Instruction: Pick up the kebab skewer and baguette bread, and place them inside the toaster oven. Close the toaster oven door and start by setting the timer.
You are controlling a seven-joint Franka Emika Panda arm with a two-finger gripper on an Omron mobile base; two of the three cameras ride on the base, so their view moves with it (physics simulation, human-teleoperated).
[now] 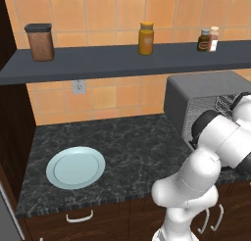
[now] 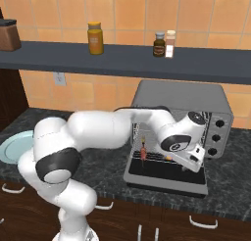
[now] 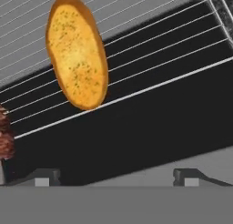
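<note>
gripper: jaws spread wide, holding nothing, at the mouth of the toaster oven | baguette bread: lies on the wire rack inside | kebab skewer: inside on the rack, left of the bread | toaster oven door: folded down flat | plate: pale blue, on the dark counter, well apart from the oven

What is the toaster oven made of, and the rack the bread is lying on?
The toaster oven looks like brushed grey metal: its top and sides are flat and dull, without shine. The rack seems to be thin metal wire, pale silvery bars with gaps between. The baguette bread looks baked, golden with a browner crust edge.
</note>
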